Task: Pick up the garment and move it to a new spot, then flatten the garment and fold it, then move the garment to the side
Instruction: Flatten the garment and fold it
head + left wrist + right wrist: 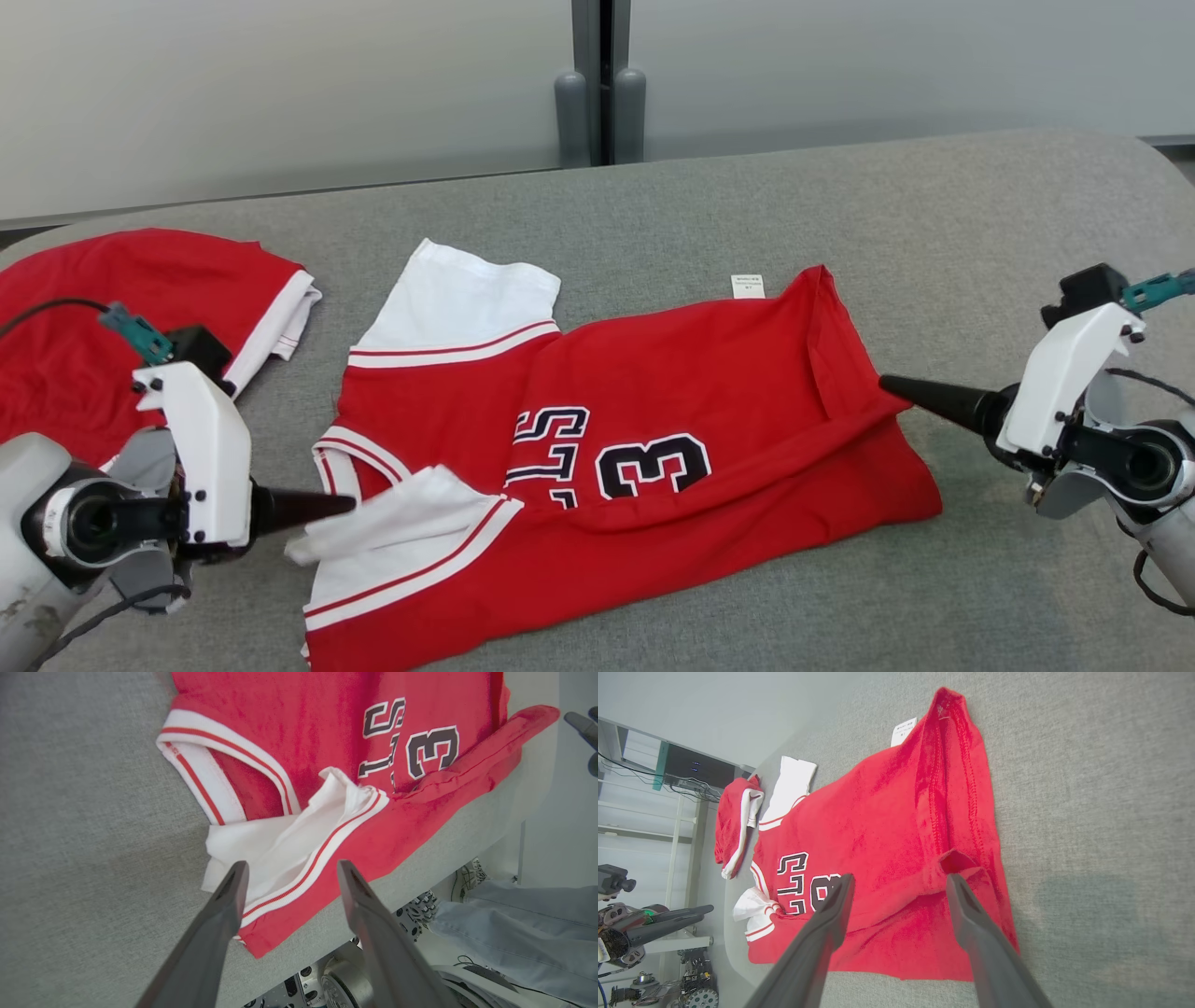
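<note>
**Both pincers open at the two ends of the red jersey**

The red jersey [635, 439] lay across the middle of the grey bench [747, 187], collar end toward the robot's left and hem end toward its right. A fold ran along its length on the near side of the "3" print.

The far sleeve [467, 299], white, lay flat. The near sleeve [280, 844] was bunched up. The left pincer [292, 865] was open, with its fingers either side of that bunched sleeve; I could not tell whether they touched it. The right pincer [900, 877] was open as well, over the hem end and gripping nothing.

A white tag [747, 286] stuck out at the far hem corner. A second red garment [140, 299] with white trim sat at the bench's far left, near the jersey but apart from it, partly behind the left arm.

In the left wrist view, a leg [514, 924] in jeans and a sneaker [472, 877] showed past the bench edge.
</note>
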Motion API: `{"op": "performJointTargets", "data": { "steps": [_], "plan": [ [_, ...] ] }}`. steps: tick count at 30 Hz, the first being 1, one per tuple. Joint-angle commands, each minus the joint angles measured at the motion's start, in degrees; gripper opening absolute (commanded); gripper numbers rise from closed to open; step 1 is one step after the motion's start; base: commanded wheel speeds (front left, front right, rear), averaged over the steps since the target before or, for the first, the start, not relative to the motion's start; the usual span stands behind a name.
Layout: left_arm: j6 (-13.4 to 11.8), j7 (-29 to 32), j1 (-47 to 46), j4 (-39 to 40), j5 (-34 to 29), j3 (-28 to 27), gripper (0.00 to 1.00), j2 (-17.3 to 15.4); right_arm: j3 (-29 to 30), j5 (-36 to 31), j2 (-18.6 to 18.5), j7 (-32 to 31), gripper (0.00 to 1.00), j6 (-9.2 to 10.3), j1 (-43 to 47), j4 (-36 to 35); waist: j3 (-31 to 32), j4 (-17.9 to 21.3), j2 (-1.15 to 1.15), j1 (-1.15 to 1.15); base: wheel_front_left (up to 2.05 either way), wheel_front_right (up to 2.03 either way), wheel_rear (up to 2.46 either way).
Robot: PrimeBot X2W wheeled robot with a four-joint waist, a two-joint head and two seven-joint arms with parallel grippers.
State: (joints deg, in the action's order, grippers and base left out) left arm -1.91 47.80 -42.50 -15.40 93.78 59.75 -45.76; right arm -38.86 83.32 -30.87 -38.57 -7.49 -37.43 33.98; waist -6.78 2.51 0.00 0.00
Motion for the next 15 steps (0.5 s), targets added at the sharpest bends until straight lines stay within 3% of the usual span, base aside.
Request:
{"op": "performJointTargets", "data": {
  "steps": [1, 5, 9, 12, 13, 15],
  "plan": [
    [1.2, -1.7, -0.1, -0.2, -0.7, -0.8, 1.0, -0.2, 0.8, -0.3, -0.3, 1.7, 1.0, 0.0, 0.7, -0.7, 0.6, -0.4, 0.0, 0.0, 0.0, 0.0, 0.0],
    [4.4, -11.1, 1.2, 0.9, -3.6, -3.6, 1.0, -0.7, 3.5, -1.2, -0.7, 9.7, 1.0, 0.0, 2.8, -5.0, 1.6, -1.1, 0.0, 0.0, 0.0, 0.0, 0.0],
    [5.2, -25.0, 3.4, 2.9, -9.3, -6.3, 1.0, -1.1, 6.1, -3.1, -1.8, 19.5, 1.0, 0.0, 6.9, -10.9, 2.5, -1.9, 0.0, 0.0, 0.0, 0.0, 0.0],
    [2.8, -35.6, 6.0, 4.9, -15.0, -7.6, 1.0, -1.9, 7.9, -5.1, -2.6, 26.9, 1.0, 0.0, 10.6, -14.4, 3.4, -2.3, 0.0, 0.0, 0.0, 0.0, 0.0],
    [2.8, -35.6, 6.0, 4.9, -15.0, -7.6, 1.0, -1.9, 7.9, -5.1, -2.6, 26.9, 1.0, 0.0, 10.6, -14.4, 3.4, -2.3, 0.0, 0.0, 0.0, 0.0, 0.0],
    [-0.2, -42.7, 8.5, 6.6, -18.5, -8.2, 1.0, -2.0, 9.0, -7.4, -3.1, 31.9, 1.0, 0.0, 13.3, -15.5, 3.9, -2.5, 0.0, 0.0, 0.0, 0.0, 0.0]
  ]
}}
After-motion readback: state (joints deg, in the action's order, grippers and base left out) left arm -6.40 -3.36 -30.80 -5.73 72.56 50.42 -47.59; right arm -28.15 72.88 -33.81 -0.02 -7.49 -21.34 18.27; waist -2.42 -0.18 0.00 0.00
